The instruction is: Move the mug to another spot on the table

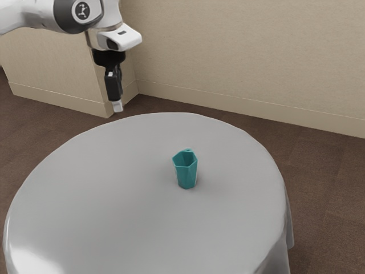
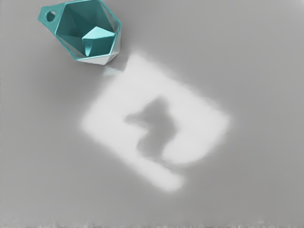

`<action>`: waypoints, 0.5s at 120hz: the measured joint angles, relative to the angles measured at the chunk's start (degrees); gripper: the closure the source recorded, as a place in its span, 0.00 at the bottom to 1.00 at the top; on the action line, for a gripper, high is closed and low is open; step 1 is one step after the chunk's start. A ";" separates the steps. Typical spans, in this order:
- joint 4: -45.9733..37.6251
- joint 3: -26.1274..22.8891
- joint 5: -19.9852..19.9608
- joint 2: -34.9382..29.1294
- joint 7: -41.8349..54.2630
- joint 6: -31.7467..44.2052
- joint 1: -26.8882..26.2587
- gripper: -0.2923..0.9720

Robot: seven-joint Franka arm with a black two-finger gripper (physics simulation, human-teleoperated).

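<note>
The teal mug (image 1: 185, 169) is seen upright near the middle of the table (image 1: 102, 194), well apart from the raised gripper (image 1: 117, 105), whose open or closed state cannot be told, so reaching down to it is likely needed next.

The mug (image 1: 185, 169) stands on the table (image 1: 114, 194) near its middle; my tool (image 1: 116, 104) hangs above the far edge, well apart.
</note>
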 joint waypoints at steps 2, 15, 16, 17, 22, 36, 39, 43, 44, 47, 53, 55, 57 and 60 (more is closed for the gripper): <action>-0.01 -0.01 0.00 0.02 0.01 0.00 0.18 0.23; 0.02 0.00 0.00 0.15 0.06 0.00 1.46 0.23; 0.03 0.00 0.00 0.15 0.06 0.00 1.56 0.23; 0.03 0.01 0.00 0.16 0.06 0.00 1.65 0.23; 0.04 0.00 0.00 0.20 0.08 0.00 2.15 0.23; 0.27 0.00 0.00 0.48 0.13 0.01 3.22 0.23; 0.43 0.00 0.00 0.63 0.14 0.01 3.35 0.23; 0.59 0.00 -0.03 0.93 0.16 0.01 3.42 0.23; 0.63 0.00 -0.04 1.02 0.16 0.01 3.42 0.23; 1.05 -0.03 -0.11 1.63 0.16 0.02 3.37 0.23; 2.30 -0.06 -0.27 3.06 0.04 0.04 2.77 0.23; 2.79 -0.07 -0.31 3.60 -0.14 0.05 2.40 0.23; 3.28 -0.07 -0.35 4.16 -0.38 0.05 1.92 0.23; 4.14 -0.08 -0.38 5.11 -0.81 0.06 1.06 0.23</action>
